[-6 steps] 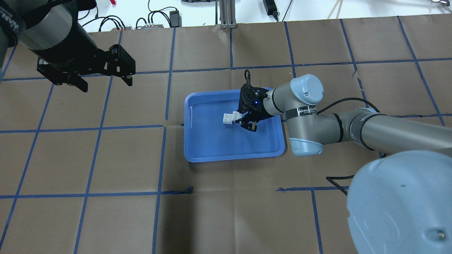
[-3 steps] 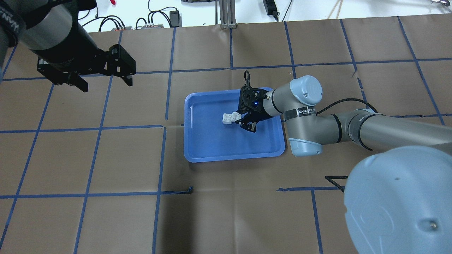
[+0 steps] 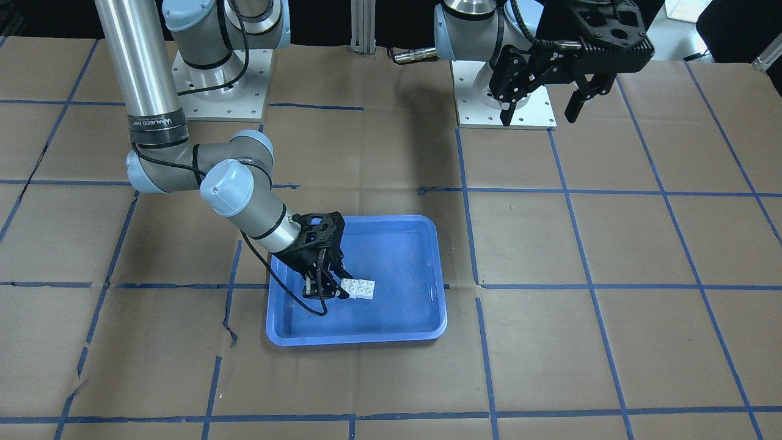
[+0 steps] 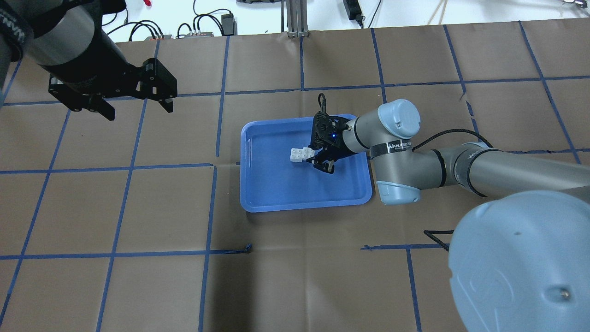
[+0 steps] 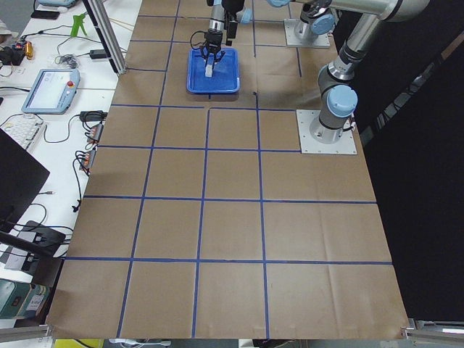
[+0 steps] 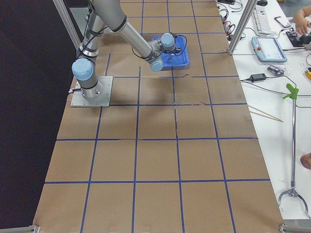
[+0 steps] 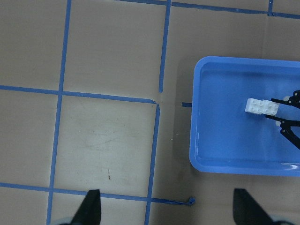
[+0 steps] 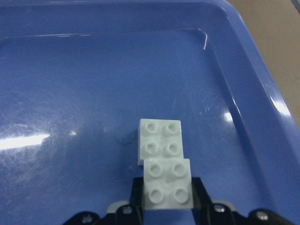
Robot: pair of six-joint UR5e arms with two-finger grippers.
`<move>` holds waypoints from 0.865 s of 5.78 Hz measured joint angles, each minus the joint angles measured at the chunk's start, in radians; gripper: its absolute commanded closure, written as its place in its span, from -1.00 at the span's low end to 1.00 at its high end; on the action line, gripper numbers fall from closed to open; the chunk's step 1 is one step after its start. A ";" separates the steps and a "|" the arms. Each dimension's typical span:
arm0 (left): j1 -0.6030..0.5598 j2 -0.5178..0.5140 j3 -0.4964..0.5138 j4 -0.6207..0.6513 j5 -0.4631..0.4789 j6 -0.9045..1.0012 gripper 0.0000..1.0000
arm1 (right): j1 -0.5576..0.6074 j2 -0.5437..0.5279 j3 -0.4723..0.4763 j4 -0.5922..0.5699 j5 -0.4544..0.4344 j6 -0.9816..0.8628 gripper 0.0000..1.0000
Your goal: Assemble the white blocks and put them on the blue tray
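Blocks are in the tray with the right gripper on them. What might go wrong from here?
The right gripper pinches only the nearer of the white blocks; the farther one sits offset beyond it, so the join may be weak and part on release. A pad sticking as it opens might drag or tip them on the blue tray.

This is looking like a robotics lab. Two industrial arms, the right arm (image 3: 146,73) and the left arm (image 3: 470,24), are standing bolted through metal base plates (image 3: 250,91) onto a big table that is wearing brown paper (image 4: 295,286) gridded with blue tape (image 4: 138,254). A teach pendant (image 5: 51,90) is lying on the white side bench (image 5: 58,174). Aluminium profile posts (image 6: 241,24) are rising at the table's edge. Cables (image 4: 146,28) and a power adapter (image 4: 228,23) are trailing along the far side.
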 measured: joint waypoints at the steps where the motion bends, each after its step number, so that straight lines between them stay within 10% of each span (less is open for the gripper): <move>1: 0.000 0.000 0.000 0.000 0.000 0.000 -0.99 | 0.000 0.003 -0.001 0.000 0.000 -0.002 0.50; 5: 0.000 0.000 0.000 0.000 0.000 0.000 -0.99 | 0.000 0.006 -0.001 0.000 0.000 0.002 0.36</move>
